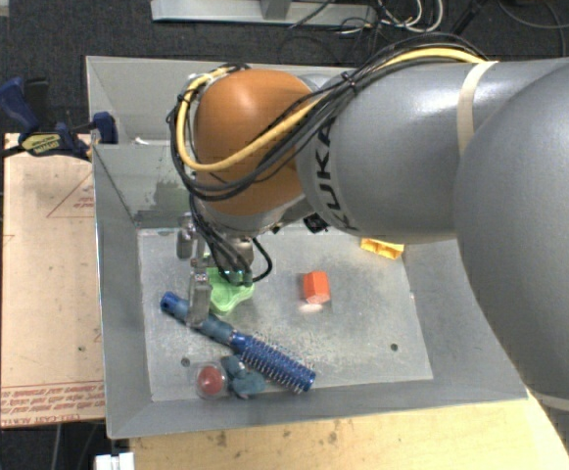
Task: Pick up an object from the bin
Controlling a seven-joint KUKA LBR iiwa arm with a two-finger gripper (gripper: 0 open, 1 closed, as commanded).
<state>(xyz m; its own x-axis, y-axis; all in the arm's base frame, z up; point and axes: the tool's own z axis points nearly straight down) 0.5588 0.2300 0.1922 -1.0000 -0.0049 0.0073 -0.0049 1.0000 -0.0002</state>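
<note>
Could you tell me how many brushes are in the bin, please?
1: a blue brush lies slantwise at the lower left of the view; the arm may hide others.

Brush (255,351) front-left in bin (118,223), ball (210,380) before it, block (315,287) behind right

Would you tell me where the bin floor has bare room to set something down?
Bare floor: right of the orange block to the bin wall, and the front right corner beyond the blue brush. Crowded front left: brush, red ball, green piece.
</note>
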